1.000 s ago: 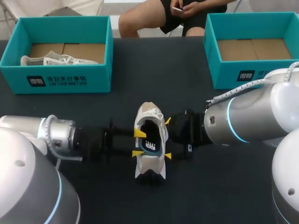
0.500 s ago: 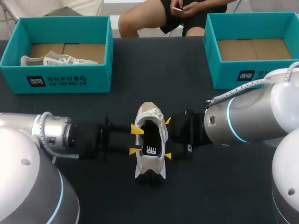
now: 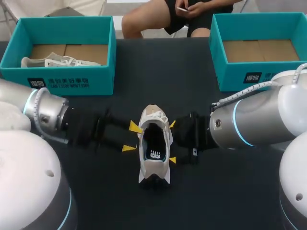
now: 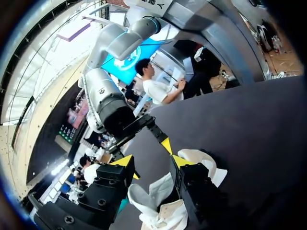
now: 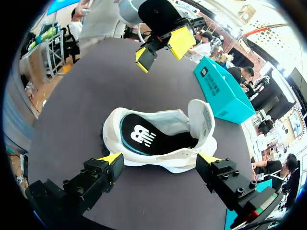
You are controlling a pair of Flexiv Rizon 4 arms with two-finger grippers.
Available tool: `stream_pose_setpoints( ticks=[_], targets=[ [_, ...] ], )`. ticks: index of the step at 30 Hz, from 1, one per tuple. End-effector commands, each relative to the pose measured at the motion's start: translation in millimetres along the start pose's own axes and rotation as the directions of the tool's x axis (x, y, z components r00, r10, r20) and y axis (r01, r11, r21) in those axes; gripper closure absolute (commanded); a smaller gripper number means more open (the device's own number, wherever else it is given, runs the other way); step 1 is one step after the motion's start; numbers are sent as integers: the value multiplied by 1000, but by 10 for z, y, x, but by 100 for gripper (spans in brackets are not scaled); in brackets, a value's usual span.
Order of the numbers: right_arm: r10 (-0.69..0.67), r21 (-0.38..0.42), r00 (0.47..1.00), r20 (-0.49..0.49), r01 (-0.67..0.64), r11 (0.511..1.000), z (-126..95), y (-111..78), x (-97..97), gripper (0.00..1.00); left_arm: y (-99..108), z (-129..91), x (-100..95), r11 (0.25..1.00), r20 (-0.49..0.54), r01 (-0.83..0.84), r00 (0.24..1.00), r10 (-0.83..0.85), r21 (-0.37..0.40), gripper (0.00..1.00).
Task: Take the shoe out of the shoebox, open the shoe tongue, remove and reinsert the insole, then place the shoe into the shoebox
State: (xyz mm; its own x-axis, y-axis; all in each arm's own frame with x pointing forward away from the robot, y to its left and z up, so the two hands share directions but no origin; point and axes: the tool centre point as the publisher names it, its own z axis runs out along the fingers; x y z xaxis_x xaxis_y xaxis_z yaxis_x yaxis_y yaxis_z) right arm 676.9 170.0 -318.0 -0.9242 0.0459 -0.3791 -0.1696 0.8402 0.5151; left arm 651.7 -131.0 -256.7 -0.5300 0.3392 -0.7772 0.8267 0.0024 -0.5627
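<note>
Head view, shoe point(image 3: 154, 166) lengthwise (insole point(image 3: 152, 146) showing), toe away, heel near.

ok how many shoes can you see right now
2. One white sneaker stands in the middle of the table; a second sneaker lies in the left teal shoebox. The right shoebox shows none, though its front wall hides some floor.

The left arm point(image 3: 48, 117) reaches in level from the left side toward the table's middle, and the left gripper point(image 3: 132, 138) has its two yellow-tipped fingers spread, holding nothing. The right arm point(image 3: 249, 122) slants steeply down from the opposite side. The right gripper point(image 3: 171, 142) faces the left one with its fingers spread even wider.
</note>
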Motion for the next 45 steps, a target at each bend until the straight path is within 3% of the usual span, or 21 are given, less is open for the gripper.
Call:
stream_pose_setpoints(
  ticks=[1,2,4,5,10,18,31,39,45],
  targets=[
    [1,-1,1000,6,-1,1000,7,-6,27,0,159,22,-132,1000,-252,13,968,-10,12,53],
    [1,-1,1000,6,-1,1000,7,-6,27,0,188,22,-147,1000,-286,9,958,-9,-3,51],
    [8,1,1000,6,-8,1000,-22,-28,21,0,228,9,-189,1000,-339,12,941,-10,5,4],
    [10,2,1000,5,-10,1000,-54,-53,12,0,250,-3,-219,1000,-367,-6,930,0,-14,0],
    [24,12,1000,10,-24,1000,-267,-171,-62,0,266,-74,-320,999,-430,42,902,-25,31,0],
    [29,-30,1000,-8,-30,999,-620,-374,-249,0,266,-74,-320,999,-430,42,902,-25,31,0],
    [-66,-8,991,-115,65,998,-1134,-485,-619,0,266,-74,-320,999,-430,42,902,-25,31,0],
    [-29,15,992,-123,31,999,-994,-516,-692,0,266,-74,-320,999,-430,42,902,-25,31,0],
    [106,155,986,-130,-85,984,-880,-537,-718,0,266,-74,-320,999,-430,42,902,-25,31,0]
  ],
)
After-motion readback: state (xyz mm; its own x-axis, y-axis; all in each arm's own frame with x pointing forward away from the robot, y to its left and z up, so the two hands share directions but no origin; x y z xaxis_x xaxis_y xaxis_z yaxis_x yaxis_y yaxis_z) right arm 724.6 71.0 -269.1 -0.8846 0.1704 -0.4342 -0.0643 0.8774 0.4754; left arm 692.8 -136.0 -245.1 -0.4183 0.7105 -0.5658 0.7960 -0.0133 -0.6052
